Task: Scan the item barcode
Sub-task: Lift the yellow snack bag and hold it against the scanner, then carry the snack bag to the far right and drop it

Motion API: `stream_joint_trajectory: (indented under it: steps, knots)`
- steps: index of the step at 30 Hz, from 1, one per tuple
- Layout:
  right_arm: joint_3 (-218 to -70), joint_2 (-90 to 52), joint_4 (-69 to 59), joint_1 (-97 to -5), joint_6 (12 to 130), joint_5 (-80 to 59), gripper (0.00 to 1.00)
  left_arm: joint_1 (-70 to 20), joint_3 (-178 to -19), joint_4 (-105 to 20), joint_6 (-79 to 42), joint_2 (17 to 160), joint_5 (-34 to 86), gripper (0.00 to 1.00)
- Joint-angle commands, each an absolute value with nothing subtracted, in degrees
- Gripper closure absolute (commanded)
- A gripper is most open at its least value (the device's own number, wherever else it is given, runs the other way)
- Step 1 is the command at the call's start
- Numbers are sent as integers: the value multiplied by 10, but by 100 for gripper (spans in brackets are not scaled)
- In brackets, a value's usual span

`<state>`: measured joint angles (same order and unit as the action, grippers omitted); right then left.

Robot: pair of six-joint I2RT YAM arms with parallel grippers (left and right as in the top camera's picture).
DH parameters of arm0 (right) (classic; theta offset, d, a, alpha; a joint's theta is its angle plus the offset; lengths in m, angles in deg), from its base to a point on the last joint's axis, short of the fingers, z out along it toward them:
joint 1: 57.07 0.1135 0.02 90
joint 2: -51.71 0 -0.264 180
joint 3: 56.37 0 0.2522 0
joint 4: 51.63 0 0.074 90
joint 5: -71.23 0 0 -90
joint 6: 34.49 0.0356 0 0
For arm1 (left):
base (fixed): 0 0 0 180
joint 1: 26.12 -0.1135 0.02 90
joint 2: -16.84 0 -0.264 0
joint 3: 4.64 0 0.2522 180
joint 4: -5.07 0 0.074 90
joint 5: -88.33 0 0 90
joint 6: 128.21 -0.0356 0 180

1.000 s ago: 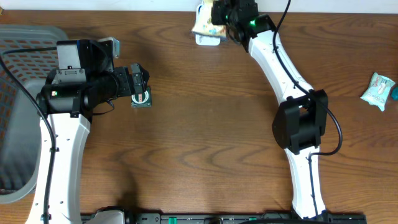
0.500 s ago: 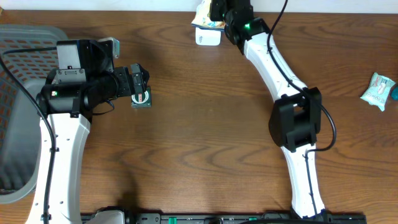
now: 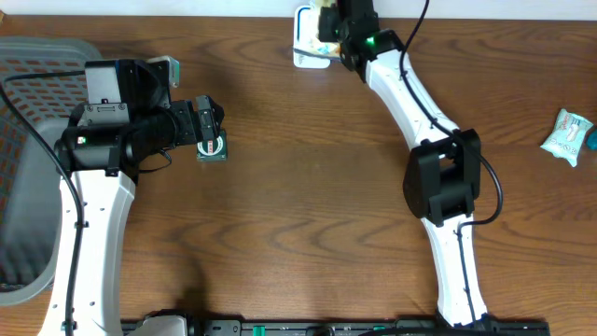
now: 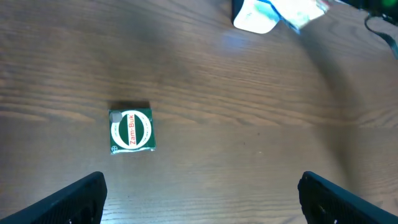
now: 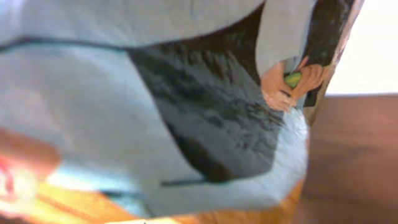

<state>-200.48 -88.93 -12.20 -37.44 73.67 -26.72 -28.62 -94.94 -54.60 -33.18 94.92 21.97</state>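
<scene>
A pale blue and orange snack packet [image 3: 324, 21] hangs at the table's far edge, partly over the white barcode scanner [image 3: 308, 51]. My right gripper [image 3: 334, 17] is shut on it. In the right wrist view the packet [image 5: 155, 106] fills the frame and hides the fingers. The left wrist view shows the scanner [image 4: 254, 16] and the packet [image 4: 300, 11] at the top. My left gripper [image 3: 211, 131] stands open and holds nothing, its fingers [image 4: 79, 200] wide apart above bare wood.
A small green Zam-Buk tin [image 3: 213, 147] lies on the table under the left gripper, and in the left wrist view the tin [image 4: 130, 129] sits ahead of the fingers. A grey basket [image 3: 28, 112] stands at the left edge. Another packet [image 3: 567, 137] lies far right.
The right gripper has carried the packet a little right and down, uncovering more of the scanner. The left arm has not moved.
</scene>
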Motion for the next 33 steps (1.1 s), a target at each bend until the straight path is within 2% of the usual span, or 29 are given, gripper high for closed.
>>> stream_joint_trajectory:
  steps: [1, 5, 14, 22, 23, 24, 26, 28, 30, 33]
  knots:
    - [-2016, -821, -85, -410, 782, -368, 99, -286, -950, -545, -339, 951, 216, 2]
    - [-2016, -807, -16, -444, 832, -446, 99, -286, -950, -546, -339, 951, 216, 2]
    - [-2016, -817, 116, -557, 885, -528, 98, -286, -950, -546, -339, 951, 216, 2]
    - [-2016, -842, 173, -673, 906, -562, 96, -286, -950, -546, -339, 951, 216, 2]
    - [-2016, -844, 175, -688, 906, -563, 84, -286, -950, -546, -339, 951, 216, 2]
    - [-2016, -844, 175, -702, 906, -557, 60, -286, -950, -546, -339, 951, 216, 2]
    - [-2016, -844, 182, -730, 906, -541, 35, -286, -950, -545, -339, 951, 216, 2]
    - [-2016, -844, 184, -752, 905, -505, 15, -286, -950, -546, -339, 951, 216, 2]
    - [-2015, -844, 185, -770, 889, -444, 6, -286, -950, -546, -339, 951, 216, 2]
    - [-2012, -844, 185, -792, 880, -328, 5, -286, -950, -546, -339, 951, 216, 2]
